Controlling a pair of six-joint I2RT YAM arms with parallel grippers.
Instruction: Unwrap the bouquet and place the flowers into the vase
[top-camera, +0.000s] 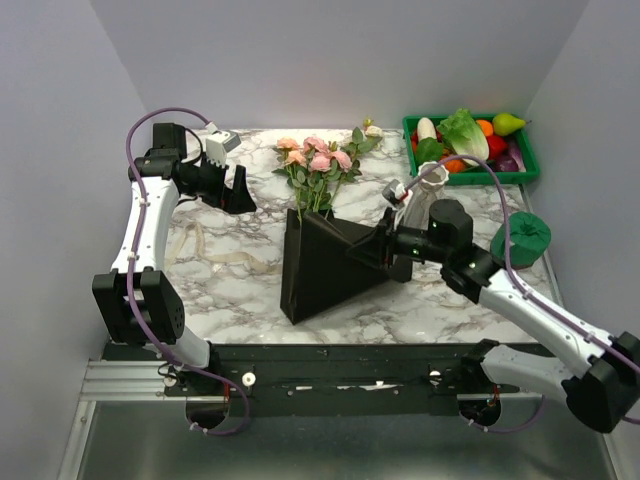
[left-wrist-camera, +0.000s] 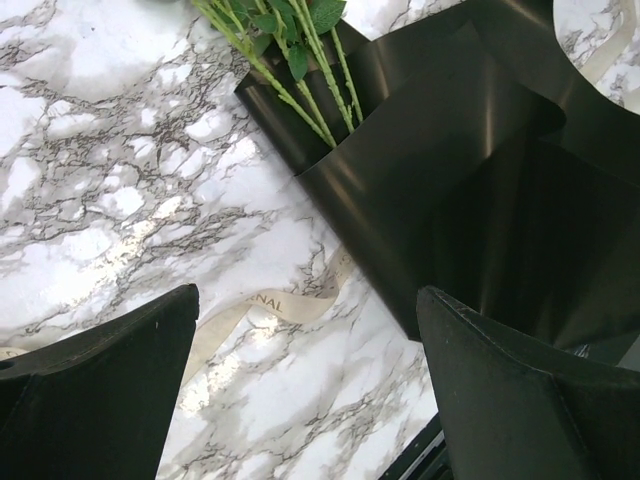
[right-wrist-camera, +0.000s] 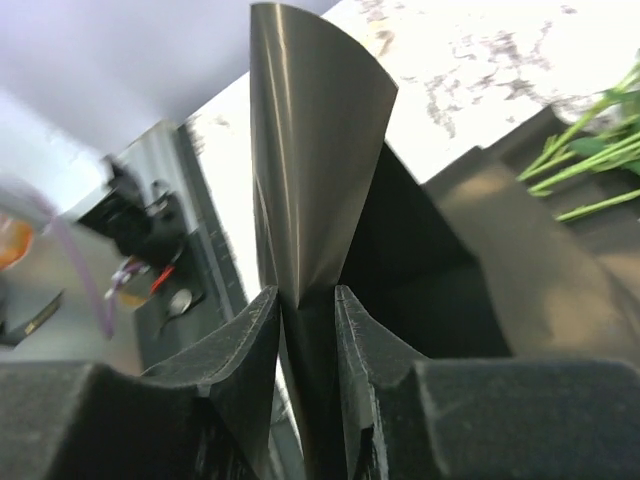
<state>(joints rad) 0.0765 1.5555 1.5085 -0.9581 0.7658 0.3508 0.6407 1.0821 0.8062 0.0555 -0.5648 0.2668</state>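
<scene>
The bouquet's pink and peach flowers (top-camera: 318, 158) lie at the back middle of the marble table, stems (left-wrist-camera: 290, 70) running into the glossy black wrapper (top-camera: 325, 262). The wrapper is folded over the stems. My right gripper (top-camera: 386, 250) is opening on its right edge, and a fold of the black paper (right-wrist-camera: 320, 150) stands between the fingers of that gripper (right-wrist-camera: 307, 295). My left gripper (top-camera: 236, 190) hangs open left of the flowers, above bare table, nothing between its fingers (left-wrist-camera: 100, 390). The white vase (top-camera: 425, 193) stands just behind the right wrist, partly hidden.
A loose cream ribbon (top-camera: 215, 255) lies on the table left of the wrapper, also below the left gripper (left-wrist-camera: 265, 305). A green crate (top-camera: 525, 170) of plastic vegetables sits at the back right. A dark green crinkled object (top-camera: 522, 238) is beside the right forearm.
</scene>
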